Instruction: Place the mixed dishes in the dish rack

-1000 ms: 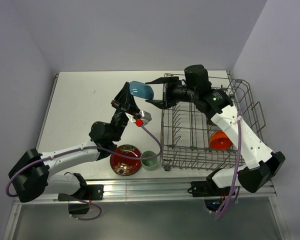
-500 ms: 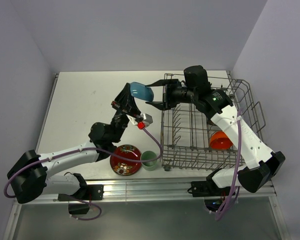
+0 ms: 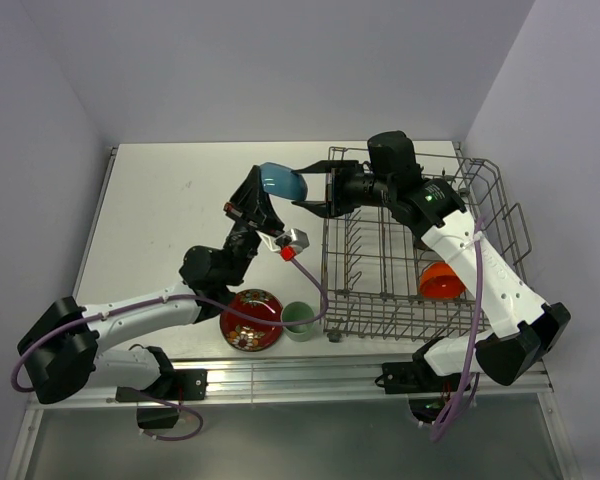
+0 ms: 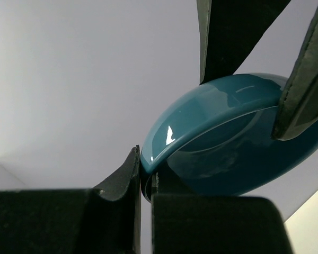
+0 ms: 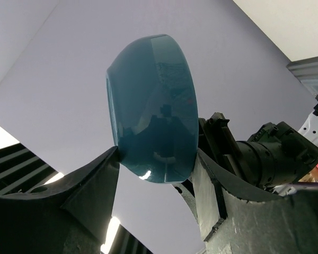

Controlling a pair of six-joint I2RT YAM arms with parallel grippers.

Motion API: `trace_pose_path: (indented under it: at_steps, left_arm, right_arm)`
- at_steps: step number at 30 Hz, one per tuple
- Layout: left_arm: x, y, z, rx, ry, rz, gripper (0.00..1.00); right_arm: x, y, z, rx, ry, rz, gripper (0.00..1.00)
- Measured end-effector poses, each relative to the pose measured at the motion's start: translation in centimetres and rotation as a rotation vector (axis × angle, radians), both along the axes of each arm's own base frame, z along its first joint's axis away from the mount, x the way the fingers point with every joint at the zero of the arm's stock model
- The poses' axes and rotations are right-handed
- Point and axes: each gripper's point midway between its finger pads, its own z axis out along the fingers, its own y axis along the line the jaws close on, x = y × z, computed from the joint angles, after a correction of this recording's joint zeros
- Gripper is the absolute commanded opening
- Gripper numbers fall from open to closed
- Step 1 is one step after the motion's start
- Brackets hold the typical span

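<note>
Blue bowl point(image 3: 283, 182) — raised left claw point(image 4: 146, 180) pinching rim | extended right claw point(image 3: 312, 190) splayed astride

Bright, even, soft-shadowed light in all 3 views; small glare spots on the blue bowl point(image 4: 228, 143).

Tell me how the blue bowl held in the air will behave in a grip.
Likely slippery: the blue bowl has a glossy glaze with sharp highlights. Probably rigid and chip-prone, since it looks ceramic. The left end effector pinches only its rim, so it may pivot if nudged.
</note>
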Motion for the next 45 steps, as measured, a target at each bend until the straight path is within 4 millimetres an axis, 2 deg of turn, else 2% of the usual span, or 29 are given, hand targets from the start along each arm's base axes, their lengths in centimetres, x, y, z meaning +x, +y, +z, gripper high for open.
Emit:
trace_pose_path:
  at_steps: [2, 8, 11, 12, 14, 16, 20, 23, 28, 29, 32, 40, 45]
  left_arm:
    - [0.0, 0.0, -0.1, -0.002, 0.001, 0.003, 0.0]
    - [0.0, 0.1, 0.0, -0.009, -0.004, 0.008, 0.0]
    - [0.0, 0.1, 0.0, -0.011, -0.003, 0.009, 0.05]
    - [0.0, 0.1, 0.0, -0.012, -0.002, 0.01, 0.15]
    - [0.1, 0.2, 0.0, -0.014, 0.0, 0.009, 0.18]
    - [0.1, 0.1, -0.1, -0.013, 0.004, 0.009, 0.28]
    - [0.0, -0.2, -0.3, -0.006, 0.01, -0.001, 0.33]
    - [0.0, -0.3, -0.6, 0.002, 0.015, -0.006, 0.47]
    - [0.0, -0.6, -1.4, 0.018, 0.031, -0.015, 0.59]
    - [0.0, -0.7, -1.5, 0.016, 0.035, -0.018, 0.79]
    - [0.0, -0.8, -1.8, 0.016, 0.045, -0.026, 0.99]
    - [0.0, -0.9, -1.9, 0.002, 0.056, -0.036, 0.99]
    - [0.3, -0.4, -2.4, -0.01, 0.07, -0.026, 0.99]
  right_arm:
    - [0.1, 0.0, 0.0, -0.002, -0.001, -0.003, 0.0]
    - [0.2, 0.0, 0.2, 0.004, -0.011, -0.004, 0.0]
    - [0.2, 0.1, 0.2, 0.006, -0.013, -0.004, 0.0]
    - [0.2, 0.1, 0.2, 0.006, -0.014, -0.004, 0.0]
    - [0.3, 0.0, 0.2, 0.004, -0.016, -0.006, 0.0]
    - [0.4, 0.0, 0.2, 0.0, -0.023, -0.012, 0.0]
    - [0.8, -0.1, 0.5, 0.003, -0.047, -0.025, 0.0]
    - [1.0, -0.1, 0.6, 0.004, -0.056, -0.032, 0.0]
    - [1.3, -0.3, 0.9, 0.007, -0.078, -0.052, 0.0]
    - [1.4, -0.3, 1.0, 0.009, -0.081, -0.055, 0.0]
    - [1.4, -0.4, 1.1, 0.011, -0.084, -0.06, 0.0]
    - [1.3, -0.9, 1.4, 0.007, -0.092, -0.079, 0.0]
    - [1.4, -2.4, 1.8, -0.008, -0.114, -0.111, 0.0]
